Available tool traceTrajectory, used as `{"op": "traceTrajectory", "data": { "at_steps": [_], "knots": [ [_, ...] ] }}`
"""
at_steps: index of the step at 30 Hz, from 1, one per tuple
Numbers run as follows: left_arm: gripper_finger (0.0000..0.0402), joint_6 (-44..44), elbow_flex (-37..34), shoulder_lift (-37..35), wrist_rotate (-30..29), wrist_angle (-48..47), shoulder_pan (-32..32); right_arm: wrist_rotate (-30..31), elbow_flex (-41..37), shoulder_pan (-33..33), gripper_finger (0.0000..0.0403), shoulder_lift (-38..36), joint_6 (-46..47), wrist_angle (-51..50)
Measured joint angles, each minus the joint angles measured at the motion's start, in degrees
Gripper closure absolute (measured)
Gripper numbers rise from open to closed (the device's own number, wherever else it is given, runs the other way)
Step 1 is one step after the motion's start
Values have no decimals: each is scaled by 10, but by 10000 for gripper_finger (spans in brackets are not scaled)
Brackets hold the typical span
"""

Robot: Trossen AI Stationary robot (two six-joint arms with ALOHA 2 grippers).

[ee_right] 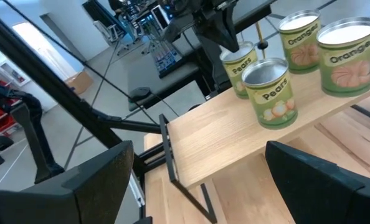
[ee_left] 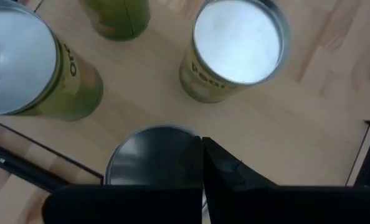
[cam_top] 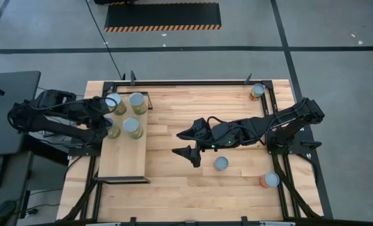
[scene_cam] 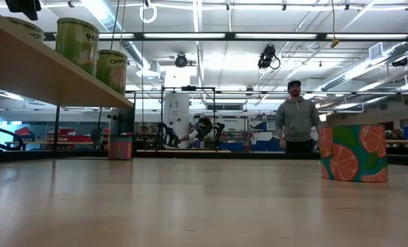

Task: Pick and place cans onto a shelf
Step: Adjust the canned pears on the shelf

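The shelf [cam_top: 124, 157] is a pale board in a black frame at the table's left, with several green cans standing on their bases at its far end [cam_top: 137, 102] [cam_top: 132, 127] [cam_top: 113, 102]. My left gripper [ee_left: 202, 146] is shut just above the top of one more can [ee_left: 141, 158] on the shelf's left side [cam_top: 113, 132]. My right gripper [ee_right: 213, 186] hangs open above the table's middle [cam_top: 189, 144], pointing at the shelf [ee_right: 235, 143], with nothing between its fingers. A bluish-grey can [cam_top: 221, 164], an orange-red can [cam_top: 270, 180] and a far-corner can [cam_top: 257, 91] stand on the table. My left gripper's shut fingertips [ee_left: 219, 155] point down over the top [ee_left: 135, 155] of the can at the shelf's left side, which stands upright on the board. Whether they touch the top, I cannot tell.
The shelf's near half [cam_top: 120, 166] is bare board. Bare tabletop [cam_top: 174, 188] lies between the shelf and the loose cans. A black frame [cam_top: 193, 82] rims the table. Beyond the far edge a person [scene_cam: 297, 116] stands in the room.
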Motion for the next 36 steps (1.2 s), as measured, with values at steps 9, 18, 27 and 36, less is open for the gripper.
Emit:
{"op": "traceTrajectory", "data": {
  "at_steps": [9,18,27,36],
  "knots": [
    [399,21,-6,3,-15,1,0,5,0,-1,30,0,4,-25],
    [399,22,-19,3,-10,2,0,3,0,3,30,0,13,-25],
    [398,21,-19,7,-10,3,0,0,0,3,30,0,18,-25],
    [396,32,-19,26,-23,2,0,-6,0,5,30,0,30,-25]
  ]
}}
